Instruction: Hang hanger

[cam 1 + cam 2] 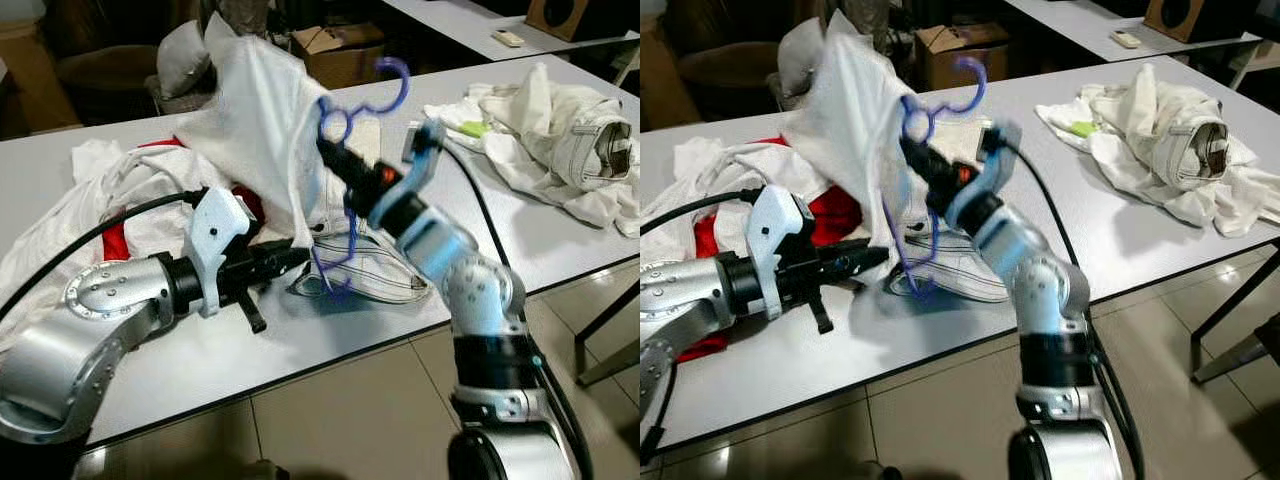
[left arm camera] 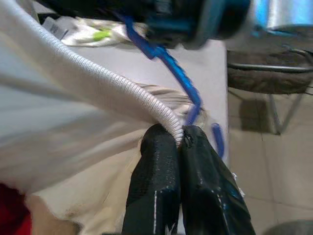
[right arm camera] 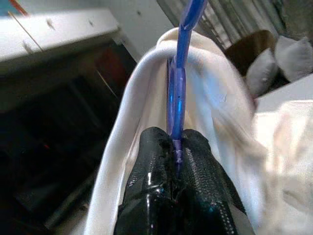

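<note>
left tool (image 1: 285, 262): low over the near part of the worktop, its two black fingers (image 2: 161, 166) pressed together on a ribbed hem of the white garment (image 1: 255, 130); a thin fold of cloth is all it has, so a tug from the other arm could slide the hem out

right tool (image 1: 335, 158): raised above the worktop, fingers (image 3: 156, 161) pinching the flat blue bar of the hanger (image 1: 350, 105) edge-on; a narrow plastic bar between two pads may twist or swivel if the cloth drags on it

hanger: held up in the air, its hook (image 1: 395, 75) topmost and free, the garment draped over one side of it, the lower blue frame (image 1: 340, 270) reaching down to the cloth on the worktop; nothing to hang it on can be made out here

garment: stretched between the two tools, bunched to one side; the risk I judge greatest is that it slips off the hanger's shoulder when lifted, since it does not look seated evenly

red cloth (image 1: 120, 240): lying under the white heap beside the left arm; it could get dragged along if the heap is pulled

worktop (image 1: 330, 330): near edge well clear of the hanging frame; the frame is not about to catch on it

far pile (image 1: 560, 140): pale clothes at the far right corner, well apart, no trouble
</note>
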{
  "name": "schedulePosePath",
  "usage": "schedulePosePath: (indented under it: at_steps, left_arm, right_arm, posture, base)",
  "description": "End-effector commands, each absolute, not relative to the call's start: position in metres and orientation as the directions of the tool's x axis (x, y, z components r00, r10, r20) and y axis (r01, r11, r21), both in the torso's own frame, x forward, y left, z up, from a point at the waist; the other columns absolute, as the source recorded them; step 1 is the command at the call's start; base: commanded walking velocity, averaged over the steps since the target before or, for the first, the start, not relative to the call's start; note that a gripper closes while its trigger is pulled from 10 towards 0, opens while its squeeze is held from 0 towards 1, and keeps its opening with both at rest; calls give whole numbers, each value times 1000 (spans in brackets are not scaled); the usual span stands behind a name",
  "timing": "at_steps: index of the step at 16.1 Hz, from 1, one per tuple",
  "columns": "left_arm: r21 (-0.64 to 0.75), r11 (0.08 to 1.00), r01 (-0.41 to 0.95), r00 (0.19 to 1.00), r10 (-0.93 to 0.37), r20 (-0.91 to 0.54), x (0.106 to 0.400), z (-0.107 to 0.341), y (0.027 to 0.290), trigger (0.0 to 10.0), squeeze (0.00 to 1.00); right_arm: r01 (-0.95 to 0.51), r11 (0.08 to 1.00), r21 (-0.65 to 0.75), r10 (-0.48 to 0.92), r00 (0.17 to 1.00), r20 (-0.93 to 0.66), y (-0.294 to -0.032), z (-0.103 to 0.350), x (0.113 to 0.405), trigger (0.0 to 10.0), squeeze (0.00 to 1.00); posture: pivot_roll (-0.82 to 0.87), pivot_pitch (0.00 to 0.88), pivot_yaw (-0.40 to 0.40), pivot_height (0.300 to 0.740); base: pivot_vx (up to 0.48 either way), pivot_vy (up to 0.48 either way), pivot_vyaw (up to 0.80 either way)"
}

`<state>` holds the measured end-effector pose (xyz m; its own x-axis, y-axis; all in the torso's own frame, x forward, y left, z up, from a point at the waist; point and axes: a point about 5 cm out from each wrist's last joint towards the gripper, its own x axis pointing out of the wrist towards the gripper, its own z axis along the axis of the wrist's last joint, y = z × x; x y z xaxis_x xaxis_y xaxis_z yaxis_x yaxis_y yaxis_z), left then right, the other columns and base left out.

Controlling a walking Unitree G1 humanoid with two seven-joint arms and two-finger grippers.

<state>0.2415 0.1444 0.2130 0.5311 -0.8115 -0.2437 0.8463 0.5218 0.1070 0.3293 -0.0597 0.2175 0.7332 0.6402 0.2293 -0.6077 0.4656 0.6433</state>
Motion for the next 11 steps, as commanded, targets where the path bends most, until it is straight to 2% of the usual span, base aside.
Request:
schedulePosePath:
  at_steps: [1,4,7,9,11]
  left_arm:
    - [93,458,884,466,-846,-258,233,216,140,0,0]
    - [18,400,916,397,-903,-166,225,230,134,0,0]
    - [-35,370,928,367,-927,-75,224,238,126,0,0]
    - [-103,298,949,299,-954,-13,218,241,115,0,0]
    - [-99,333,938,316,-936,-153,217,224,115,0,0]
  right_arm:
    - [-590,431,683,636,735,234,-59,220,331,10000,0]
    - [-551,377,744,619,748,240,-56,219,334,10000,0]
    - [-526,341,780,597,761,252,-55,218,337,10000,0]
    - [-484,292,825,560,786,263,-56,219,340,10000,0]
    - [-469,225,854,545,787,288,-55,222,341,10000,0]
  posture:
    - [-12,0,28,740]
    - [-4,0,20,740]
    - [-2,0,17,740]
    - [-3,0,18,740]
    - [-4,0,22,740]
  base:
    - [0,0,0]
    - [0,0,0]
    - [0,0,0]
    - [0,0,0]
    - [0,0,0]
